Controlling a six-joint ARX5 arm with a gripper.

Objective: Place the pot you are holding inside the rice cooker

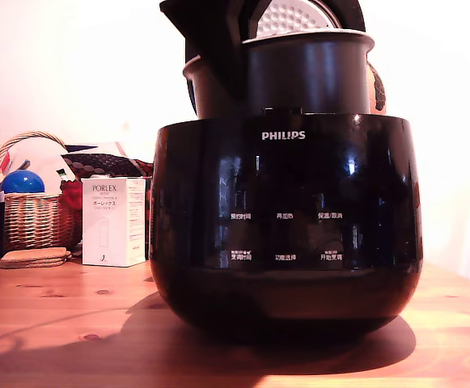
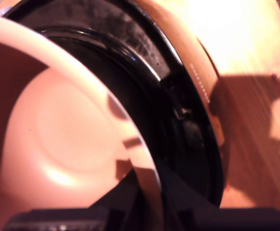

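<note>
One pot [image 1: 307,73] hangs upright, partly sunk in the rice cooker [image 1: 283,218] mouth; pincer [image 2: 130,211] clamps its rim, so the drop is straight down.

The rice cooker [image 1: 285,218] is viewed frontally, close, from tabletop height. The wrist view is aimed steeply down into the pot [image 2: 67,144]; both are shared.
</note>
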